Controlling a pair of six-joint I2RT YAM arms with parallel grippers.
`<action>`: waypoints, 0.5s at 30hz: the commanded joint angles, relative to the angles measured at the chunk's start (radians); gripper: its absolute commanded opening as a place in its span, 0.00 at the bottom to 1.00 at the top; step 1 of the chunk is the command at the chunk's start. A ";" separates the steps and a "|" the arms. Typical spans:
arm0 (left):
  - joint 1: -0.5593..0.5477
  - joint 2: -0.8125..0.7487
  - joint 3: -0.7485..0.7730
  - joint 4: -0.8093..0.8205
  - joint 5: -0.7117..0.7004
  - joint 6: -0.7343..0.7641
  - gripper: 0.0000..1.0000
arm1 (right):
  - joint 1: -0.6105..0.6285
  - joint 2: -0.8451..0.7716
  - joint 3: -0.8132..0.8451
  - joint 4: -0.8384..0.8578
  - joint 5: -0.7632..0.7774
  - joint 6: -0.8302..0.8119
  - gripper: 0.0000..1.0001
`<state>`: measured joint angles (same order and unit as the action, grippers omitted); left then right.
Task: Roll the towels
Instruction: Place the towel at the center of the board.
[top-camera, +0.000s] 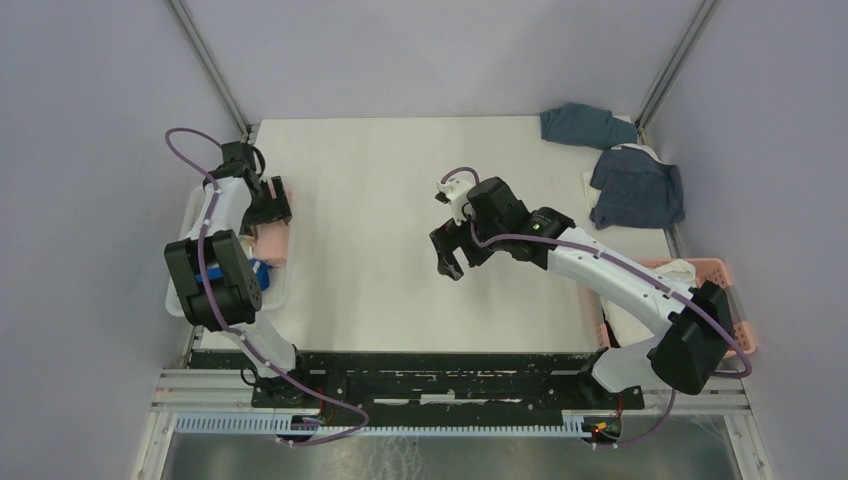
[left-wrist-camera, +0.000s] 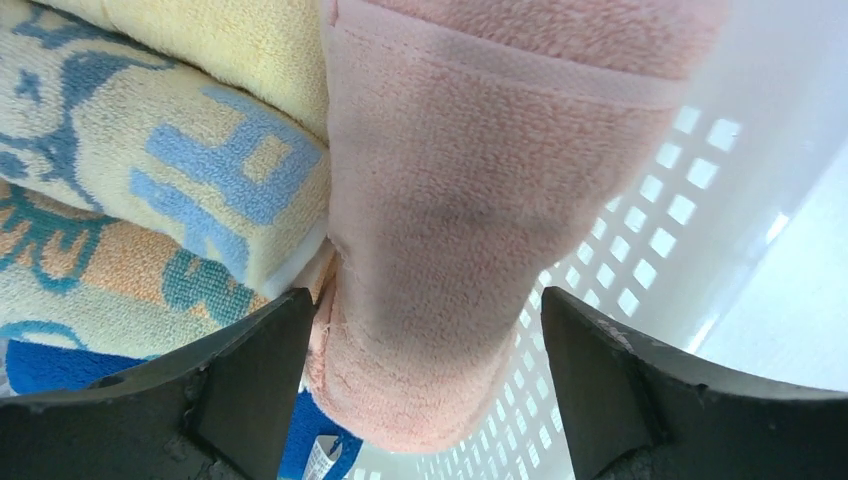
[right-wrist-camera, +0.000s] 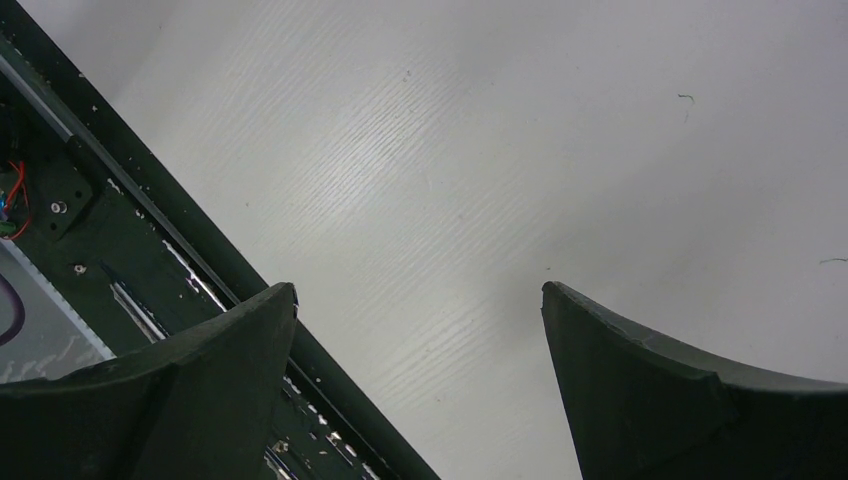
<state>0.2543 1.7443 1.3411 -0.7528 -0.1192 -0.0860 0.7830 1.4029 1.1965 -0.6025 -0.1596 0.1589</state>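
- Left gripper (left-wrist-camera: 422, 305): dark matte fingers spread wide, straddling a pink fleecy terry towel rolled into a fat cylinder (left-wrist-camera: 470, 200); left finger right at the roll's edge, right finger clear of it, no pinch visible
- Pink roll lying inside a white plastic lattice basket (left-wrist-camera: 650, 230) at the table's left edge, square-holed wall just beside it
- Packed against the roll: a cream looped-pile towel with blue woven lettering and orange patches (left-wrist-camera: 150, 150); under that, a bright blue towel (left-wrist-camera: 40, 365), only a corner showing
- Right gripper (right-wrist-camera: 420, 300): curved black fingers fully apart, nothing between, hovering over the bare white wood-grain table (right-wrist-camera: 450, 150) near its middle
- Far right corner: a crumpled teal towel (top-camera: 585, 125) and, just beside it, a loosely heaped slate-blue towel (top-camera: 638, 188), both unrolled
- Right edge: a pink plastic lattice basket (top-camera: 715, 268) with pale cream cloth (top-camera: 684, 267) in it, partly hidden by the right arm
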 joint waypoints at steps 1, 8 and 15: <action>-0.003 -0.082 0.042 0.044 0.030 -0.057 0.91 | -0.004 -0.001 0.053 0.010 0.024 -0.009 1.00; -0.003 -0.032 0.089 0.073 0.045 -0.078 0.91 | -0.004 -0.004 0.053 0.005 0.036 -0.014 1.00; 0.003 0.057 0.119 0.124 0.042 -0.071 0.90 | -0.004 0.003 0.053 0.004 0.044 -0.017 1.00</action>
<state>0.2520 1.7313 1.4017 -0.6895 -0.0937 -0.1303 0.7830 1.4040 1.2045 -0.6090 -0.1356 0.1543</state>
